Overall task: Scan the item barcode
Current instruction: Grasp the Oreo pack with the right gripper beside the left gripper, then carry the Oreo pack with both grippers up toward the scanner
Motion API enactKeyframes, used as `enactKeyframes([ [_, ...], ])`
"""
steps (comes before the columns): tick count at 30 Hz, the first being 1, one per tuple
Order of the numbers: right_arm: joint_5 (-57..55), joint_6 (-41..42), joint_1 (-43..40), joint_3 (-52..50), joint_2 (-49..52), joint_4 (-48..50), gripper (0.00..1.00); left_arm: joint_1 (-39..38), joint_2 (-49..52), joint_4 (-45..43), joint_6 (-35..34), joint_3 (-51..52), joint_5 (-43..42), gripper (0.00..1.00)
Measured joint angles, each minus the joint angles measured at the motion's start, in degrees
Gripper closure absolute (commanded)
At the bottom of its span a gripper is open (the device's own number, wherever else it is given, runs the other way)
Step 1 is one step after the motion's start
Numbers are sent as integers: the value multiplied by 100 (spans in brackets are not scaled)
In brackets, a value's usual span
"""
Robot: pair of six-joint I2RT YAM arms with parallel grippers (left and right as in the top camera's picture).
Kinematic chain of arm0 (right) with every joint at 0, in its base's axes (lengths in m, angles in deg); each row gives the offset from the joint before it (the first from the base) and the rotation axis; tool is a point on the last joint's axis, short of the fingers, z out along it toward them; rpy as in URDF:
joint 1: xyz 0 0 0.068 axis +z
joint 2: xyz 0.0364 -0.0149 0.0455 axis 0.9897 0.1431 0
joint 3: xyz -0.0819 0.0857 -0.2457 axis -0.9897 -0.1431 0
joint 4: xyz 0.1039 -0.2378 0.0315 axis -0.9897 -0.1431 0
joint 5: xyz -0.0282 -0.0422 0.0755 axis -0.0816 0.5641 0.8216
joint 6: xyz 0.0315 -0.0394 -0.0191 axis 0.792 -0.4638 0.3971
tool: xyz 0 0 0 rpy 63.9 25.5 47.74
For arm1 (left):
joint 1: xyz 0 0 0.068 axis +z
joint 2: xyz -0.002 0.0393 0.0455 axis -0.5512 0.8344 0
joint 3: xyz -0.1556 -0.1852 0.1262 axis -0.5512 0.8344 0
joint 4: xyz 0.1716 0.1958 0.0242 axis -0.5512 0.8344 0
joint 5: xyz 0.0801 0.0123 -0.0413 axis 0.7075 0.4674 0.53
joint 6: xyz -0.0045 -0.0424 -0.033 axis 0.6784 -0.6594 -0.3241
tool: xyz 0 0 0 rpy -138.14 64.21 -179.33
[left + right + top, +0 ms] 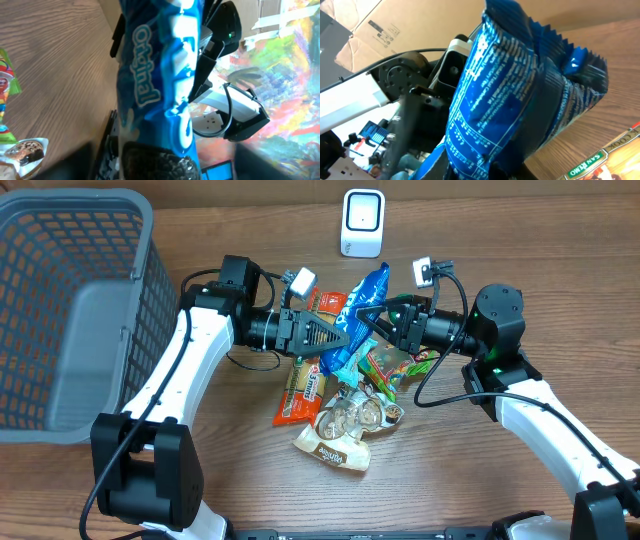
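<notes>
A blue Oreo cookie packet [368, 305] hangs above the table between my two grippers. My right gripper [388, 320] is shut on it from the right; in the right wrist view the packet's printed back [505, 90] rises from between the dark fingers [445, 167]. My left gripper [345, 332] reaches in from the left with its jaws spread open around the packet's lower end. In the left wrist view the packet's front [160, 75], lettered "Original", fills the middle. The white scanner [362, 223] stands at the table's far edge. No barcode shows clearly.
A pile of food packets lies under the grippers: an orange pasta packet, a green packet [385, 370] and a white cookie bag [340, 425]. A grey mesh basket [70, 310] fills the left side.
</notes>
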Motion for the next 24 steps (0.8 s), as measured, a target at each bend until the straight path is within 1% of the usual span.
enactKeyframes([
  [5,-24,79,0,0,0,2,86,2,0,-39,81,0,341,0],
  [9,-179,227,-2,0,0,-136,87,2,0,0,107,-33,907,0],
  [11,-326,313,-11,0,0,-308,90,2,0,177,109,-170,1349,0],
  [13,-496,411,-35,-2,0,-446,90,2,0,428,125,-450,1829,0],
  [20,-1034,737,-201,0,0,-802,94,-50,-2,1508,284,-1956,3541,1],
  [22,-1207,837,-203,28,0,-1156,95,-136,-2,1663,350,-2210,3967,0],
  [24,-1408,914,-201,122,2,-1770,96,-299,-4,1757,380,-2341,4465,0],
])
